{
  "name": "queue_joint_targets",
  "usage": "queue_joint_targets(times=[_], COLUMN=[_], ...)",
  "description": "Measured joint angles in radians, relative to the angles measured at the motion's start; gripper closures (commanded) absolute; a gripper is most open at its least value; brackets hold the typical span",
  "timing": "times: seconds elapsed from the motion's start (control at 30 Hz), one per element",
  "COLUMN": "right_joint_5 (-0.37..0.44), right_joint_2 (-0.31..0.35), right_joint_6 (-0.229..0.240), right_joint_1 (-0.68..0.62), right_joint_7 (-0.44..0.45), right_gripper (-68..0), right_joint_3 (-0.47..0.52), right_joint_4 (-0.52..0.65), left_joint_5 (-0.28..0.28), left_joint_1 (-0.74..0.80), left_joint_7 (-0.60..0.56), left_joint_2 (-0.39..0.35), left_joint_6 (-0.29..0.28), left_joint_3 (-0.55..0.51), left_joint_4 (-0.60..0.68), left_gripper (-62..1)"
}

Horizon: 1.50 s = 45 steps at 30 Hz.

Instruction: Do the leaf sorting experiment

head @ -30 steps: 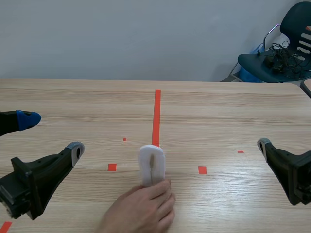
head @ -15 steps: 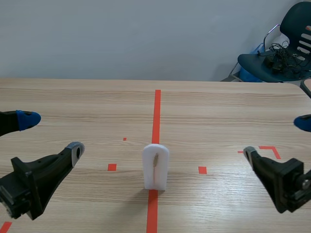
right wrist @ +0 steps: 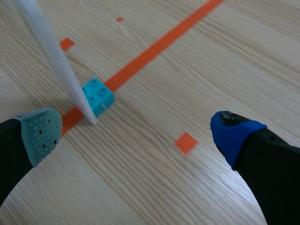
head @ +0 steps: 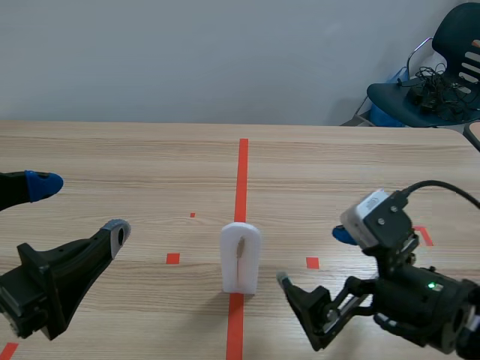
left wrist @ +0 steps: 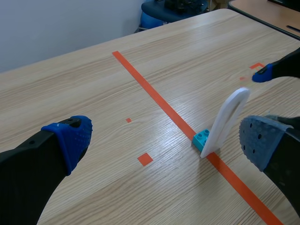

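While the left gripper (head: 79, 208) sits low at the left edge of the scene view, its two fingers are spread wide, with the blue pad above and the grey pad below, and nothing lies between them. In its own wrist view the left gripper (left wrist: 168, 140) shows the same wide gap, with bare light wooden table (head: 135, 150) under it.

At the lower middle of the scene view stands the white flat plastic slab with a rounded top (head: 250, 262), set on the long orange-red tape line (head: 242, 172). A thin tan sliver (head: 240, 250) shows in a vertical slot on its face – too small to tell what it is. The left wrist view shows the slab (left wrist: 227, 119) ahead of the grey-padded finger, with a small teal studded toy brick (left wrist: 202, 138) touching its foot.

At the lower right, the right gripper (head: 315, 257) lies near the slab, with its fingers apart and holding nothing. In its wrist view the right gripper (right wrist: 137, 131) has the slab (right wrist: 51, 51) and the brick (right wrist: 97, 96) just ahead of its grey-green pad – apart from it.

A dark chair with cables on its seat (head: 439, 82) stands at the upper right.
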Motion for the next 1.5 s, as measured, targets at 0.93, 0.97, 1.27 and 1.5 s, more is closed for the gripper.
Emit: queue_joint_targets(times=[0.93, 0.97, 1.27, 1.5], right_joint_5=[-0.101, -0.079, 0.073, 0.158], right_joint_2=[-0.145, -0.136, -0.099, -0.086], right_joint_6=[-0.030, -0.030, -0.032, -0.068], right_joint_1=[0.159, 0.144, 0.002, 0.034], right_joint_7=[0.162, 0.150, -0.009, -0.048], right_gripper=[-3.5, -3.5, -3.5, -3.5], right_joint_3=[-0.158, -0.130, 0.280, 0.497], right_joint_4=[-0.227, -0.186, 0.114, -0.009], left_joint_5=[0.000, 0.000, 0.000, 0.000], left_joint_1=[0.000, 0.000, 0.000, 0.000], left_joint_7=[0.000, 0.000, 0.000, 0.000], left_joint_2=[0.000, 0.000, 0.000, 0.000], left_joint_6=[0.000, 0.000, 0.000, 0.000], left_joint_3=[0.000, 0.000, 0.000, 0.000], left_joint_4=[0.000, 0.000, 0.000, 0.000], left_gripper=[-62.3, -62.3, -62.3, -62.3])
